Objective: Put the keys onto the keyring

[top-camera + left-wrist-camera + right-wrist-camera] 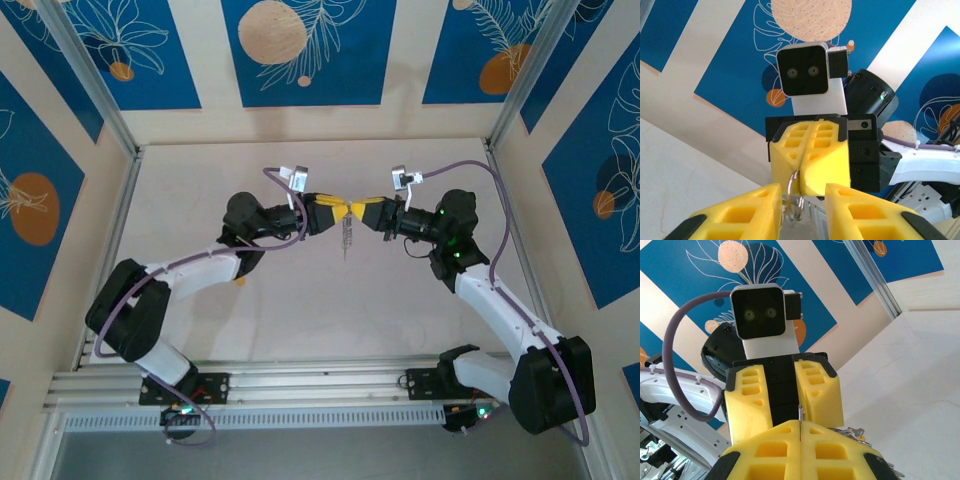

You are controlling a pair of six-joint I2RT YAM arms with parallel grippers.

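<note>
My right gripper (358, 210) is shut on the keyring (790, 183), a thin grey metal loop pinched edge-on between its yellow pads (812, 155). A sliver of the ring (800, 411) sticks up from the closed jaws in the right wrist view. The keys (347, 238) hang from it as a short silvery string above the table, and they also peek out beside my right fingers (856, 433). My left gripper (339, 208) meets the right one tip to tip. It is open, and the ring sits between its fingers, close to the left one (747, 207).
Both arms reach in from the near rail (320, 385) and meet over the middle of the pale table (300, 310). Blue patterned walls (300, 50) and aluminium posts (95, 80) close the cell in on three sides.
</note>
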